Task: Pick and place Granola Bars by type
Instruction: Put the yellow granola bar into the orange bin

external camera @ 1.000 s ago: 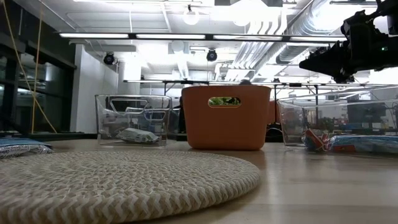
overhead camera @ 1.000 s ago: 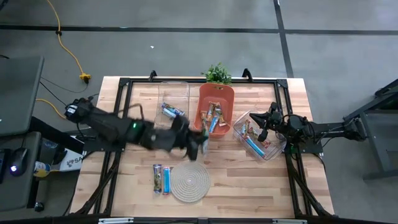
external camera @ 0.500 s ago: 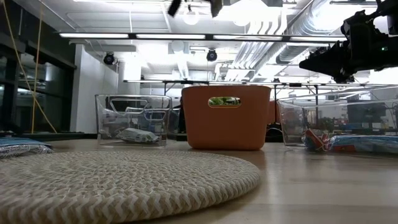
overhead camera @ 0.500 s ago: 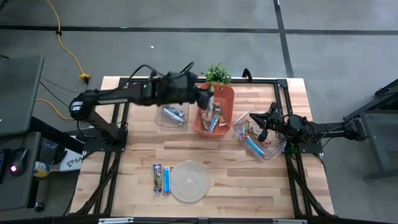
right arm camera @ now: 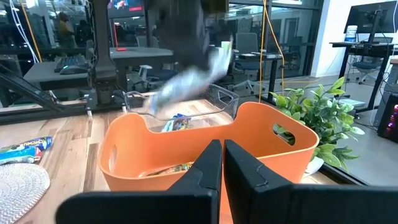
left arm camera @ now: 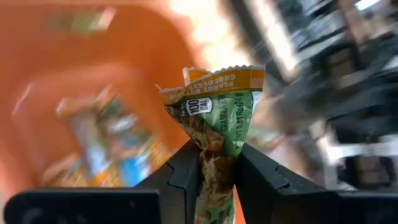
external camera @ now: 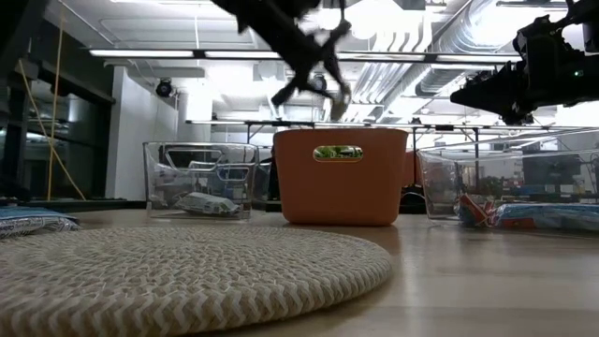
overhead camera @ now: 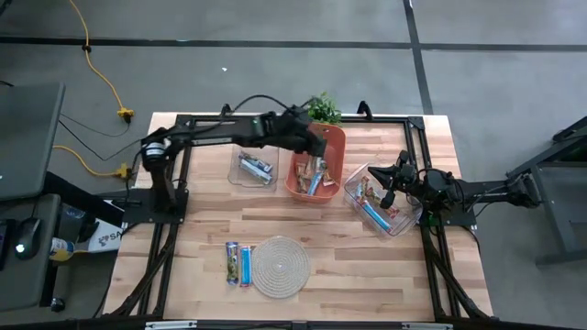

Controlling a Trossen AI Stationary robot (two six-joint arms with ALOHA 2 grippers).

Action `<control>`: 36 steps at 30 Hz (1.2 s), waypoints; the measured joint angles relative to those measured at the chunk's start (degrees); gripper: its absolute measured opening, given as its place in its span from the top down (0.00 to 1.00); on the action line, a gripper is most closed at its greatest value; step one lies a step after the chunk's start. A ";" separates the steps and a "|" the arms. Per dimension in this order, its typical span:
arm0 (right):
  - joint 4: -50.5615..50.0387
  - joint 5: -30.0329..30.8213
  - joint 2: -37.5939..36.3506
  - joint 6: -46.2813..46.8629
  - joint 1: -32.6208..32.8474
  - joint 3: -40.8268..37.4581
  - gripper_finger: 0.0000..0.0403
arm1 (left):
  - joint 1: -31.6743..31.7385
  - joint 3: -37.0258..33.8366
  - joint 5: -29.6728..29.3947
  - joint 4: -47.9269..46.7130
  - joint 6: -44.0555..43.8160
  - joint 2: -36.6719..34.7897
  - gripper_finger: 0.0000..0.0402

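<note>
My left gripper (overhead camera: 316,142) hangs over the far part of the orange basket (overhead camera: 332,137) and is shut on a green-brown granola bar (left arm camera: 217,99). More bars lie in the basket, in the clear bin (overhead camera: 254,158) to its left and in the clear bin (overhead camera: 381,200) to its right. Two bars (overhead camera: 238,264) lie flat on the table beside the round woven mat (overhead camera: 281,266). My right gripper (right arm camera: 222,163) is shut and holds nothing. It waits level above the right bin (overhead camera: 393,183). My left gripper pinches the green-brown bar between its two fingers (left arm camera: 186,168), on the wrapper's lower part (left arm camera: 216,146). The crimped yellow-topped end (left arm camera: 214,78) sticks out past the fingertips. The fingers slant downward over the basket, and the bar is lifted clear of it.
A small green plant (overhead camera: 321,108) stands at the far edge behind the basket. Bare wood lies between the bins and the mat (overhead camera: 367,266). The black frame rails (overhead camera: 183,165) run along the table's sides.
My left gripper has carried the green-brown bar from in front of the basket toward the table's far edge, first rising. It has then swung over the orange basket, sunk a little and rolled. It has stayed shut on the bar.
</note>
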 joint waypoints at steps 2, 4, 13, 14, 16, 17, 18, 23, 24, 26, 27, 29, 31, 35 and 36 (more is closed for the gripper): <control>-0.04 -0.03 -0.02 0.00 -0.01 -0.02 1.00 | 0.04 -0.11 0.70 -2.01 -0.97 2.04 0.79; 0.01 -0.02 0.00 0.00 -0.02 0.01 1.00 | 0.01 -0.09 0.74 -1.80 -0.93 3.70 0.79; 0.01 -0.02 -0.02 0.00 -0.01 -0.02 1.00 | 0.00 -0.07 0.93 -4.11 -1.15 7.82 0.79; -0.02 -0.02 0.00 0.00 0.00 -0.02 1.00 | 0.00 -0.07 1.18 -4.10 -1.15 7.82 0.79; 0.00 -0.02 -0.02 0.00 -0.02 -0.02 1.00 | 0.00 -0.07 1.06 -3.95 -1.00 7.82 0.79; 0.00 -0.02 0.00 0.00 -0.01 0.00 1.00 | 0.00 -0.07 0.71 -3.94 -0.95 7.82 0.79; 0.00 -0.02 0.00 0.00 -0.01 -0.02 1.00 | 0.00 -0.07 0.42 -3.92 -0.93 7.82 0.79; 0.00 -0.02 0.00 0.00 -0.02 -0.01 1.00 | 0.00 -0.07 0.91 -3.98 -0.92 7.82 0.79; 0.00 -0.03 0.00 0.00 -0.02 -0.01 1.00 | 0.00 -0.07 0.98 -4.02 -0.91 7.82 0.79; 0.00 -0.02 0.00 0.00 -0.01 0.00 1.00 | 0.00 -0.07 0.98 -4.33 -0.91 7.82 0.79; 0.00 -0.02 0.00 0.00 0.01 -0.01 1.00 | -0.02 -0.07 1.02 -4.41 -0.91 7.82 0.79; 0.00 -0.02 0.00 0.00 -0.02 0.00 1.00 | 0.00 -0.07 1.04 -4.39 -0.91 7.82 0.79; 0.00 -0.02 0.00 0.00 -0.01 -0.02 1.00 | 0.00 -0.07 1.11 -4.39 -0.91 7.82 0.79; 0.00 -0.02 0.00 0.00 0.01 -0.02 1.00 | 0.00 -0.07 2.68 -4.37 -0.42 7.82 0.79; 0.00 -0.02 0.00 0.00 -0.02 -0.02 1.00 | 0.00 -0.07 2.99 -4.39 0.00 7.82 0.79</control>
